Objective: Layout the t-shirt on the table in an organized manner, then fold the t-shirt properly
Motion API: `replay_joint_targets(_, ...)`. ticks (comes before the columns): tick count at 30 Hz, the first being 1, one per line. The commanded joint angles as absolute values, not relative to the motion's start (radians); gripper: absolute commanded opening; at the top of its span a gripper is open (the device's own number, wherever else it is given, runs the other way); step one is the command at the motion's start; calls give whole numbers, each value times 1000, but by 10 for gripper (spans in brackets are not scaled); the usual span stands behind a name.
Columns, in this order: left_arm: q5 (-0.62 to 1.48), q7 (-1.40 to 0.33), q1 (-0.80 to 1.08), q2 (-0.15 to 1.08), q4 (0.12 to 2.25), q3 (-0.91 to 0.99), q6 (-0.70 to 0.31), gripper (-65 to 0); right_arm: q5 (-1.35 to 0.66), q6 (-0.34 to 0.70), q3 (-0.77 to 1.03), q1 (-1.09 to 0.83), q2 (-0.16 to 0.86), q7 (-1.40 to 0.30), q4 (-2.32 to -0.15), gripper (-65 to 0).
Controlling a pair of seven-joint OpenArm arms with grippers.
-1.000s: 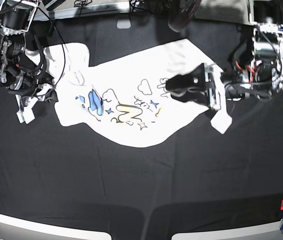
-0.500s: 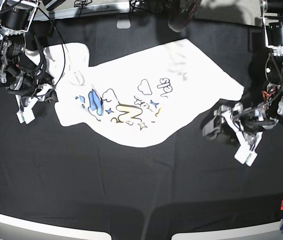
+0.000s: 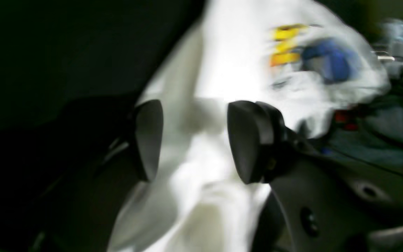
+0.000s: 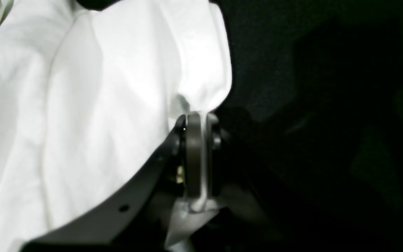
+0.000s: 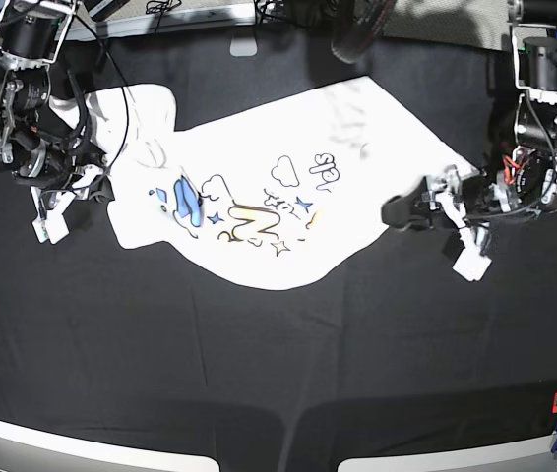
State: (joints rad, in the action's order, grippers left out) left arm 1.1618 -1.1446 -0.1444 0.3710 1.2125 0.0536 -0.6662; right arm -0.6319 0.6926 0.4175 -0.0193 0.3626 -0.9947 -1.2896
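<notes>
The t-shirt [image 5: 259, 187] lies spread on the table [image 5: 259, 374], between both arms.

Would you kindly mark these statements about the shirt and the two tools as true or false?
1. The right tool is clamped on a white fold of the t-shirt. True.
2. The left tool is shut tight on the shirt. False: its fingers stand apart, with white cloth showing in the gap between them.
3. The printed side of the t-shirt faces up on the table. True: blue and yellow letters, clouds and stars show.
4. The t-shirt is already folded into a neat rectangle. False: it lies spread in an uneven shape with wrinkles.
5. The table is covered in white cloth. False: its covering is black.
</notes>
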Motion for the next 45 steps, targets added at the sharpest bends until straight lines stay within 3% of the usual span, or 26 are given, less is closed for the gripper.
replay_joint_targets(1,1229,-1138,-168,372,1230,58,-695,-330,-632,698,418,-12,374,-1003,-1299,-650)
replay_joint_targets(6,1280,-1180,-166,282,1230,58,-698,-330,-632,698,418,-12,374,-1003,-1299,-650)
replay_joint_targets(14,1066,-1235,-167,160,1230,57,-698,-330,-632,698,418,-12,374,-1003,-1299,-650)
replay_joint_targets(17,1229,-1390,-167,131,1230,57,-698,-330,-632,698,418,-11,374,-1002,-1299,-650)
replay_joint_targets(20,1467,-1396,-167,102,1230,57,-698,-330,-632,698,418,-12,374,-1002,-1299,-650)
replay_joint_targets(23,1484,-1396,-168,83,1231,57,-698,-330,-632,698,418,-12,374,-1002,-1299,-650)
replay_joint_targets(29,1484,-1396,-179,107,1231,57,-698,-330,-632,698,418,-11,374,-1002,-1299,-650)
replay_joint_targets(36,1484,-1396,-266,226,1231,57,-698,-330,-632,698,418,-12,374,-1002,-1299,-650)
replay_joint_targets(41,1183,-1221,-266,269,1231,57,-698,-330,-632,698,418,-12,374,-1002,-1299,-650)
replay_joint_targets(45,1036,-1213,-260,246,1230,57,-698,-330,-632,698,418,-11,374,-1002,-1299,-650)
